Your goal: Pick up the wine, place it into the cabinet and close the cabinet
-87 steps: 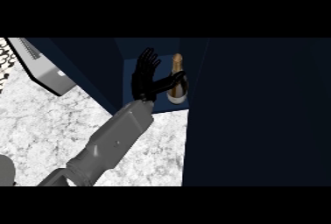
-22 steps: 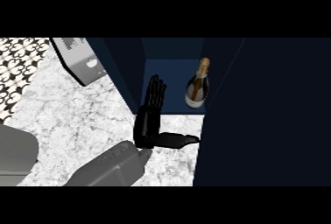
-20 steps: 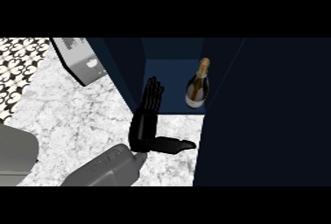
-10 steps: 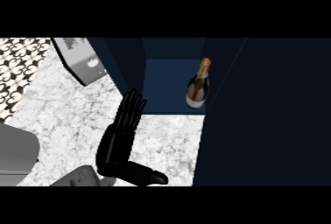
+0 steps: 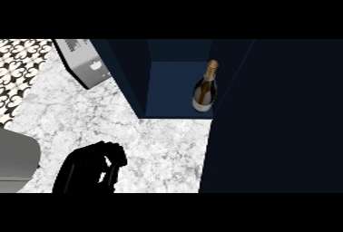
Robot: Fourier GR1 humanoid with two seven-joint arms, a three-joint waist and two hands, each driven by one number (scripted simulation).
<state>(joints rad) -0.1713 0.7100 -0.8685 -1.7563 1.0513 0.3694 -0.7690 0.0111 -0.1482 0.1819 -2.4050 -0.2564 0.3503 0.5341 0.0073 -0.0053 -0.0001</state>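
Head view: wine (image 5: 206, 90) upright near cabinet (image 5: 167, 86) front edge; left hand (image 5: 87, 171) fingers (image 5: 114, 154) clenched, empty

Glossy glass wine bottle (image 5: 205, 93), speckled marble counter (image 5: 167, 140), matt cabinet (image 5: 281, 113)

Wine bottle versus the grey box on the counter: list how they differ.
The wine bottle is slim and dark with a gold neck; the grey box is blocky and pale. The wine bottle sits inside the open cabinet, on its blue floor; the grey box sits outside, on the marble counter, left of the cabinet. Both rest unheld.
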